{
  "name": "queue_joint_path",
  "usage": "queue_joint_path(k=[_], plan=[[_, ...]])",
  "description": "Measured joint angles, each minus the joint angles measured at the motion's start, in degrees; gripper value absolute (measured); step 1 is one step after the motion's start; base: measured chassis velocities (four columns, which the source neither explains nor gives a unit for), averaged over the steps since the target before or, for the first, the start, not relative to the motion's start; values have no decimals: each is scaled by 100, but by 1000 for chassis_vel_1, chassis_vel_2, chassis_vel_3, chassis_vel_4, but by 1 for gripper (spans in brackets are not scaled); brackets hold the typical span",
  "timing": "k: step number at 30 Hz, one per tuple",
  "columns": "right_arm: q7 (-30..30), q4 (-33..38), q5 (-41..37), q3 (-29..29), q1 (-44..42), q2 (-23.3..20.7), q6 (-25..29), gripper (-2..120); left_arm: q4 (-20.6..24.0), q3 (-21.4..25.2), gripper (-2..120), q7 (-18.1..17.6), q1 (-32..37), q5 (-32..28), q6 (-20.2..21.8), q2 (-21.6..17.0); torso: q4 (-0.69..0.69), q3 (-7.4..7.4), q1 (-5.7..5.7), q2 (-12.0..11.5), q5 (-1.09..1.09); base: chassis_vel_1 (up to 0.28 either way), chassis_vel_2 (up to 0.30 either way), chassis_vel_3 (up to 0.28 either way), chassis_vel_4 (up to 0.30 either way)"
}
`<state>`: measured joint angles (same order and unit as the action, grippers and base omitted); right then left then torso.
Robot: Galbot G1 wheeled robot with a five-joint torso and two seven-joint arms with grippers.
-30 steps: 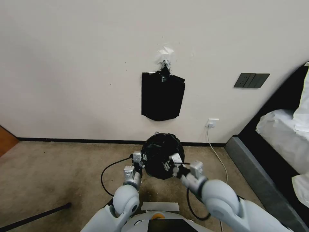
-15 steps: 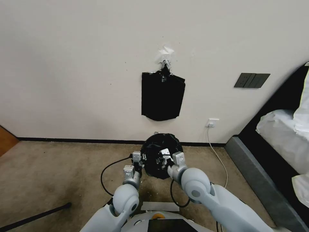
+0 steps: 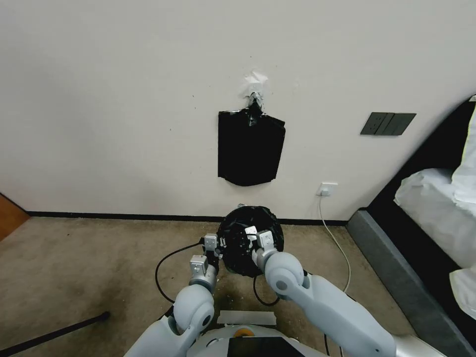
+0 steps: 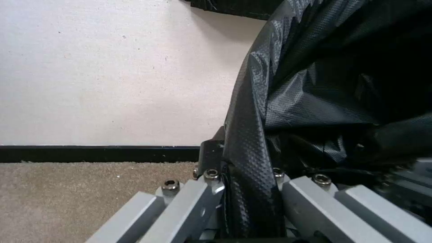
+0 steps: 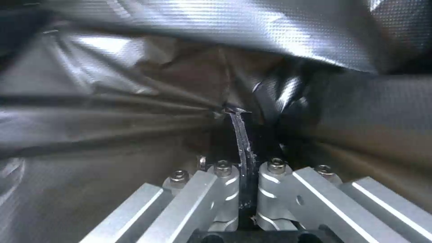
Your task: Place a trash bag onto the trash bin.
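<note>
A: Where is the bag relative to the bin?

B: The bag (image 3: 250, 238) covers the bin completely; the bin's own surface is hidden under black film. The covered bin stands on the carpet (image 3: 99, 258) at the foot of the wall (image 3: 124, 99), directly below the flat black pack (image 3: 251, 148) hanging there.

A: What does the bin contain?

B: Crinkled bag film and the right gripper (image 3: 246, 240), which reaches down into the opening. In the right wrist view, creased film surrounds that gripper on all sides.

A: State of the right gripper?

B: Its jaws are closed together, with a thin black strip pinched between them. Whether that strip is bag film cannot be determined.

A: And the left gripper?

B: The left gripper (image 4: 245, 189) sits at the bin's left edge. Its jaws are clamped on a fold of the bag, one finger outside the film and one inside.
</note>
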<state>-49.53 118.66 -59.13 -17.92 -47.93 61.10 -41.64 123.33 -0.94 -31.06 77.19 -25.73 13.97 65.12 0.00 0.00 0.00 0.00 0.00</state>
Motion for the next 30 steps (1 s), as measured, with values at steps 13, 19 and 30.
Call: queue_joint_path(k=[13, 19, 30], plan=[[-100, -310, -5, -13, 88, 99, -23, 0, 81, 3, 1, 37, 78, 39, 0, 10, 0, 0, 0, 0, 0, 0, 0, 0, 0], [-106, -503, -18, -27, 133, 92, -27, 0, 135, 1, 1, 60, 121, 39, 0, 30, 0, 0, 0, 0, 0, 0, 0, 0, 0], [-153, -757, -32, -21, 201, 126, -31, 0, 154, -31, 1, 63, 94, 39, 18, 55, 0, 0, 0, 0, 0, 0, 0, 0, 0]])
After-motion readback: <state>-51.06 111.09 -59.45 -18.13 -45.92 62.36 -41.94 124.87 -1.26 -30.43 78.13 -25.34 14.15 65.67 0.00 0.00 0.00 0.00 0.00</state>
